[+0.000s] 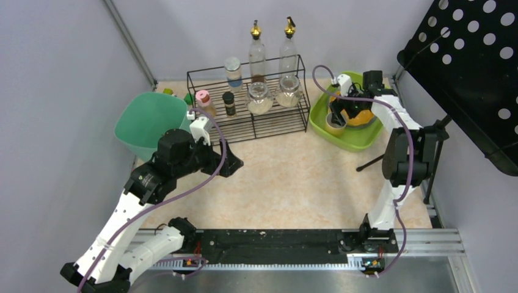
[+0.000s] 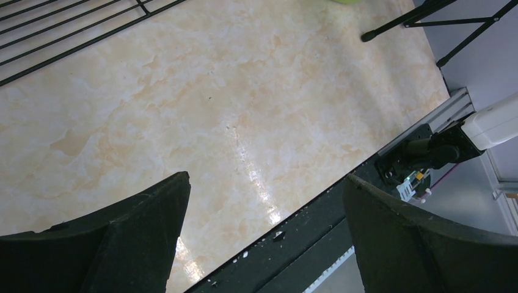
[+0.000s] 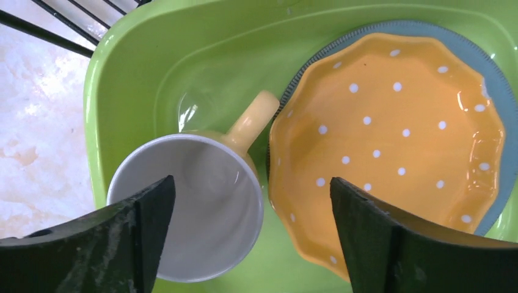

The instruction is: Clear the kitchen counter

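Over the far right corner: the right gripper (image 3: 250, 201) hangs above the lime-green tub (image 3: 98, 122), its fingers spread wide and pinching nothing.
Under those fingers: a yellow mug (image 3: 195, 213) stands upright in the tub, with its handle just beside an orange dotted plate (image 3: 391, 140). That plate lies on a blue-grey plate (image 3: 495, 73).
Why so placed: the tub seems to serve as the collecting bin. The plates are stacked flat and the mug is tucked beside them, so everything fits inside the rim.
Left gripper (image 2: 266, 183): it hovers left of the middle of the table, fingers spread apart with bare stone and the black rail at the near edge showing between them.
Kitchen counter (image 1: 293, 177): it runs from the near edge to the far edge. It lies directly below the left fingers but apart from them. For the right fingers it shows only as a pale strip outside the tub's left wall.
Far edge: a black wire rack (image 1: 269, 125) holds bottles and jars, and a teal bowl (image 1: 146, 122) sits at the far left corner.
Stage: no loose dish shows on the open stone in the top view, so the clearing looks close to done.
Likely next: the right arm should lift straight up, so that its fingers do not catch the mug's rim.
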